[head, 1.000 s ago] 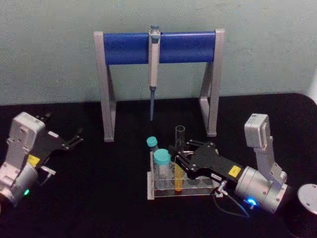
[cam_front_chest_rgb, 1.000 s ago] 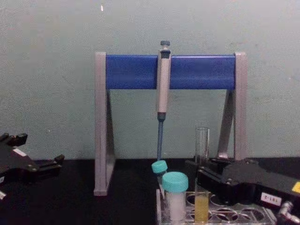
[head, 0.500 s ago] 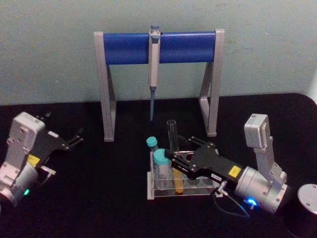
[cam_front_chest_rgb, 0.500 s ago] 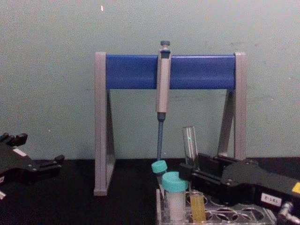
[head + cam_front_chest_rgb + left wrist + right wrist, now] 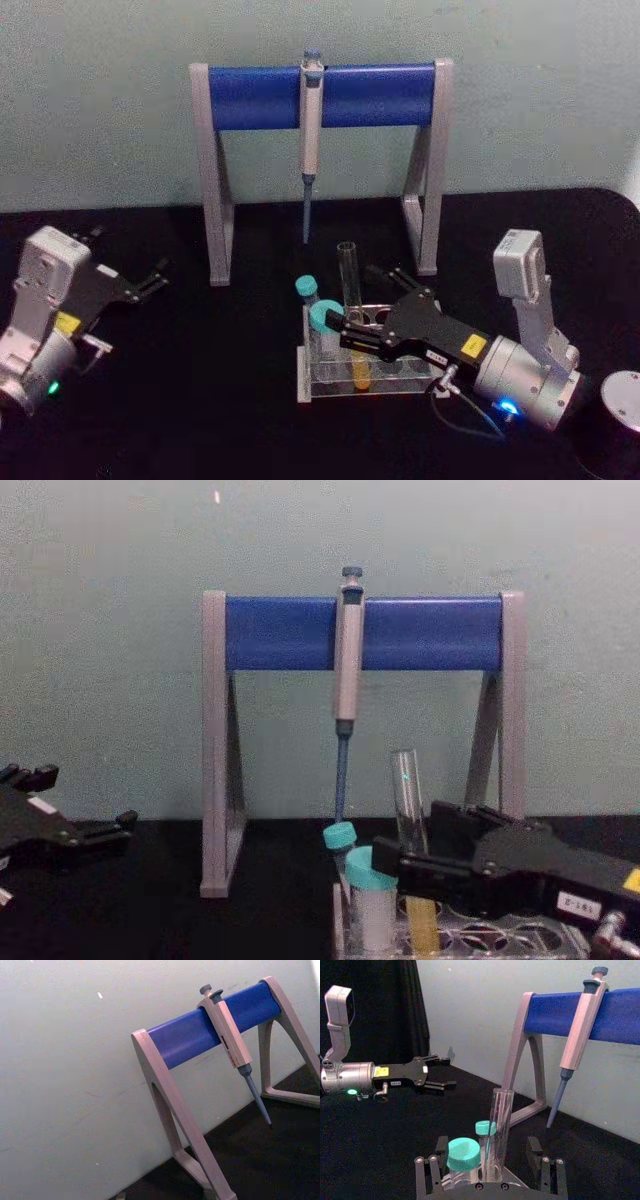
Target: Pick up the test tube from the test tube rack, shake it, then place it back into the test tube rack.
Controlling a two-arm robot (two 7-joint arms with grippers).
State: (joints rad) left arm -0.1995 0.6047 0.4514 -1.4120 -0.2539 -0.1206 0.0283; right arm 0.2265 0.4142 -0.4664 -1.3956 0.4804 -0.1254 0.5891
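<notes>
Two arms sit on the black table point(image 5: 200, 400). From the head view, the right gripper point(image 5: 352, 328) reaches over the test tube rack point(image 5: 330, 392) with its fingers spread on both sides of the test tube point(image 5: 352, 300), not pinching it. The tube leans a little, its yellow bottom still down in the rack, and the gripper hides its middle. The left gripper point(image 5: 150, 278) rests far off to the left, fingers spread. The left wrist view has the grey stand point(image 5: 170, 1105) and the pipette point(image 5: 231, 1045) hanging from its blue bar. In the right wrist view the clear tube point(image 5: 499, 1132) stands between the open fingers point(image 5: 427, 1175), next to two teal-capped vials point(image 5: 463, 1156). From the chest view, the gripper point(image 5: 425, 865) covers much of the rack point(image 5: 500, 942), which is cut off at the bottom edge.
</notes>
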